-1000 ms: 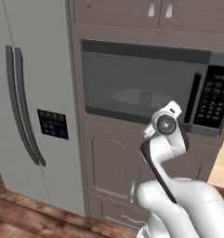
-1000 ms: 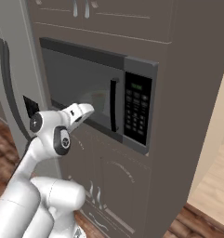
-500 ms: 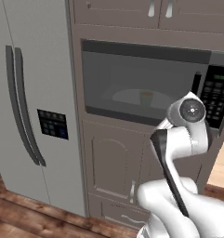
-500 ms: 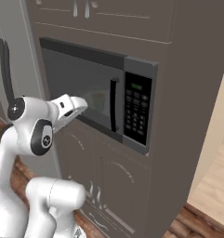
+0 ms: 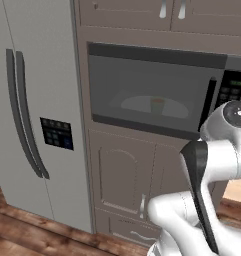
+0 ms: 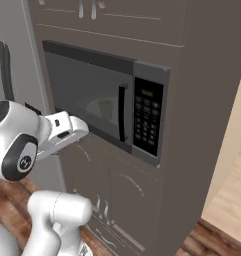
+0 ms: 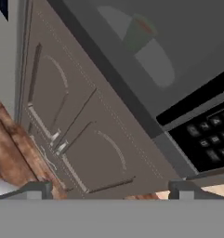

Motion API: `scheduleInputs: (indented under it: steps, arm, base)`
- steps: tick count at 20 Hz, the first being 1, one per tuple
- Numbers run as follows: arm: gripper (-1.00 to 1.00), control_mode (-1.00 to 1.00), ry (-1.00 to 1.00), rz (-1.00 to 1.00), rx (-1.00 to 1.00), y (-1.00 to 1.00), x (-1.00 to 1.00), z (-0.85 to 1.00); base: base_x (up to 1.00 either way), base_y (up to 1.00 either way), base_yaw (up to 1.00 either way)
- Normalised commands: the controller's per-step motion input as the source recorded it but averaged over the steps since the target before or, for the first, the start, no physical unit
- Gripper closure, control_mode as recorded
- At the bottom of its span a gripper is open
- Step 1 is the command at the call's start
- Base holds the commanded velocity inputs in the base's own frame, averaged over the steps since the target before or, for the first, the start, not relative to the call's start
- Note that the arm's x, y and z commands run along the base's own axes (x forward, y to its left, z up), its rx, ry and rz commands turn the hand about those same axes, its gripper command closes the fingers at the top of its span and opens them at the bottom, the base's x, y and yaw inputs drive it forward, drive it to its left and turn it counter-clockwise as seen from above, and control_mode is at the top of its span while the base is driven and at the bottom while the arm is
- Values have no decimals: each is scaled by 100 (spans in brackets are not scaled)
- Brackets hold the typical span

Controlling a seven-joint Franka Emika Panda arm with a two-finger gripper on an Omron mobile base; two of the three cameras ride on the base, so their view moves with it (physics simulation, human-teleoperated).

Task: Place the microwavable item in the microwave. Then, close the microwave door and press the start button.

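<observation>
Pincer [image 7: 108,188] is wide open, holding nothing. Arm has drawn back from the microwave. Green cup [image 5: 157,105] sits inside, door [image 6: 87,97] shut, so pressing start comes next.

Cup [image 5: 157,105] in microwave [image 5: 157,52], behind shut door [image 5: 147,95]; keypad [image 6: 146,123] right; fridge [image 5: 34,110] left.

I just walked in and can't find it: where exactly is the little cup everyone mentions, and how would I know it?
Find the tall grey fridge; right of it, a dark microwave is built into the brown cabinets. Look through its closed glass door: on the white round plate stands the cup. It is small, green and tapered, the one colourful thing behind the glass.
</observation>
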Motion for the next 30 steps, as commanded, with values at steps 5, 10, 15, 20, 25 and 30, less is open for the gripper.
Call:
scheduleInputs:
  steps: [5,10,15,20,25,30]
  arm:
    - [-100,-100,-23,0,17,-77,-94,-26]
    - [-100,-100,-28,2,19,-72,-40,-4]
    - [-100,-100,-37,6,14,-23,15,0]
    - [-100,-100,-42,1,7,-12,32,-2]
    - [-100,-100,-40,2,1,-4,29,-21]
    - [-100,-100,-11,5,0,0,32,-64]
  base:
    - [0,0,0]
    - [0,0,0]
    - [0,0,0]
    - [0,0,0]
    - [0,0,0]
    - [0,0,0]
